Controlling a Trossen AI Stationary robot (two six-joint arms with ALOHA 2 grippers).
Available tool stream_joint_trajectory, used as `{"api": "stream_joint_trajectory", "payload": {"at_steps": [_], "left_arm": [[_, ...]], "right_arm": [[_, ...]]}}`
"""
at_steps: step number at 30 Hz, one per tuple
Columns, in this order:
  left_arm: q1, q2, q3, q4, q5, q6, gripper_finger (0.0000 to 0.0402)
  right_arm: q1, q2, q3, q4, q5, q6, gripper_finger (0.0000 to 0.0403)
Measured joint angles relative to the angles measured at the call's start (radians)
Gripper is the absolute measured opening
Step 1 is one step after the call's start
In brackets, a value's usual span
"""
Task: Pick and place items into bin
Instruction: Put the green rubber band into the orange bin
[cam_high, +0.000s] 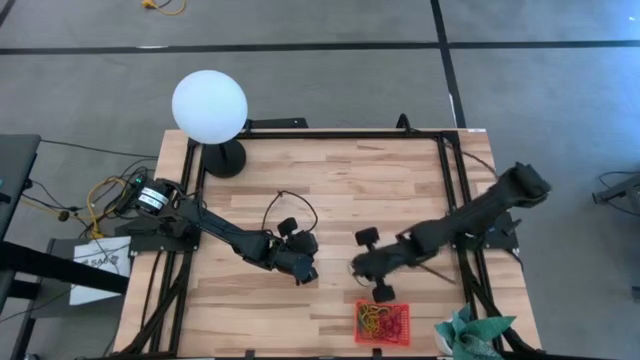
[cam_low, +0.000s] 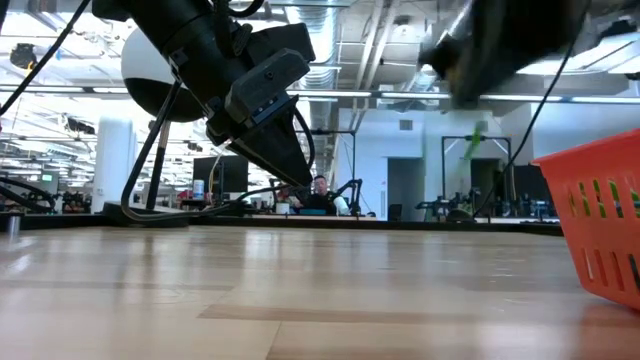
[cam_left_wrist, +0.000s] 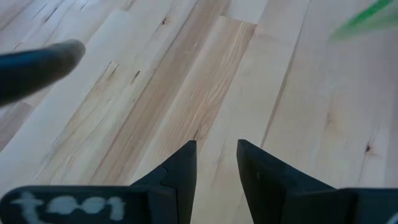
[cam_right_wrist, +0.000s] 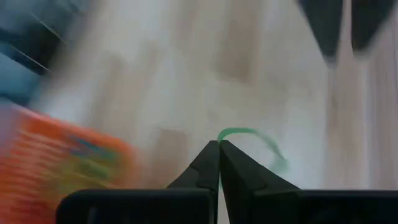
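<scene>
High view: right gripper (cam_high: 356, 271) above bare wood just up and left of the bin (cam_high: 383, 322), tips shut; whether anything hangs from them too small to tell here. Bin a small red-orange square near the table's (cam_high: 340, 190) front edge, holding a tangle of bands (cam_high: 377, 318), yellow, green and red. Left gripper (cam_high: 309, 276) just beside the right one, over the table's middle, nothing between its fingers. White lamp (cam_high: 209, 106) at the far left corner, teal-leaved plant (cam_high: 470, 335) at the front right corner next to the bin. Low view: left gripper (cam_low: 288, 150) hanging clear above the wood, pointing down; right arm only a dark blur at upper right, with a green band (cam_low: 476, 140) dangling below it, well off the table; bin (cam_low: 598, 215) cut by the right edge, slotted wall seen side-on, green and yellow bands showing through the slots. Left wrist view: fingers (cam_left_wrist: 180, 171) spread with a gap, bare planks under them, a green streak (cam_left_wrist: 367, 15) at the far corner. Right wrist view: tips (cam_right_wrist: 219, 147) pressed together, pinching the green band (cam_right_wrist: 252, 138), a thin loop curling out from the pinch; bin (cam_right_wrist: 68, 158) off to one side, blurred, coloured bands faint inside it.
</scene>
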Motion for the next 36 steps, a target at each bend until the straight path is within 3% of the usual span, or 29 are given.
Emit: {"api": "stream_joint_trajectory", "payload": {"at_steps": [5,9,14,19,26,36], "left_arm": [[-0.001,0.000,0.000,0.000,0.000,0.000,0.0107],[-0.002,0.000,0.000,0.000,0.001,0.000,0.0107],[-0.002,0.000,0.000,0.000,0.003,-0.008,0.0107],[-0.002,0.000,0.000,0.000,0.006,-0.011,0.0107],[-0.002,0.000,0.000,0.000,0.012,-0.023,0.0107],[-0.002,0.000,0.000,0.001,0.015,-0.023,0.0107]], "right_arm": [[0.186,-0.089,0.118,-0.050,-0.002,0.230,0.0002],[0.353,-0.095,0.131,-0.033,0.008,0.283,0.0001],[0.478,-0.013,0.131,-0.020,0.171,0.390,0.0001],[0.485,0.072,0.130,-0.027,0.242,0.457,0.0001],[0.443,0.118,0.130,-0.030,0.161,0.492,0.0002],[0.395,0.132,0.130,-0.058,0.145,0.581,0.0035]]}}
